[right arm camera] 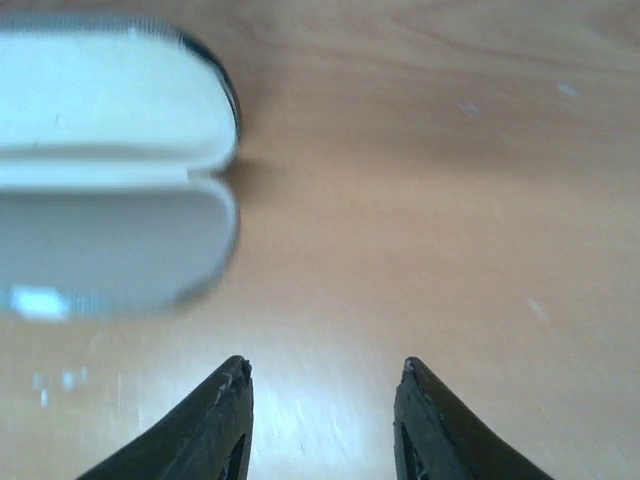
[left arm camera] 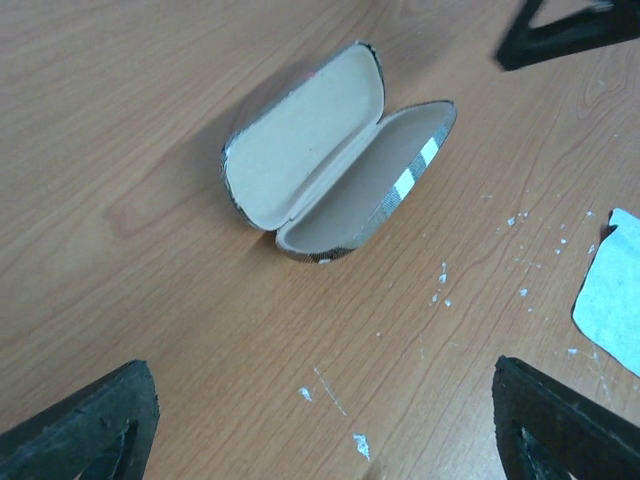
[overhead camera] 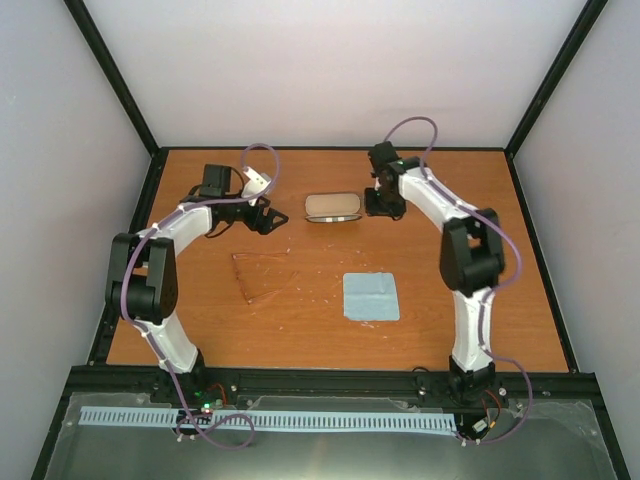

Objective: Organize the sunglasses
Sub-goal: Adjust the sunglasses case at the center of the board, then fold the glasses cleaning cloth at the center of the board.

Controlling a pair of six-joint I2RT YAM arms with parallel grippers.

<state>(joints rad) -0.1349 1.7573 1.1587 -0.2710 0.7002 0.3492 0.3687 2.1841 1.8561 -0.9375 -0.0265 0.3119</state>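
The sunglasses (overhead camera: 262, 275) lie faint and amber on the wood, left of centre, in the top view only. The striped case (overhead camera: 333, 207) lies open at the back centre, its pale lining up; it also shows in the left wrist view (left arm camera: 330, 170) and the right wrist view (right arm camera: 110, 190). My left gripper (overhead camera: 268, 219) is open and empty just left of the case. My right gripper (overhead camera: 378, 203) is open and empty just right of the case, close above the wood. The light blue cloth (overhead camera: 371, 296) lies flat right of centre.
Small white flecks (left arm camera: 360, 443) are scattered on the wood near the case. The cloth's corner (left arm camera: 615, 300) shows at the right edge of the left wrist view. Black frame posts and white walls ring the table.
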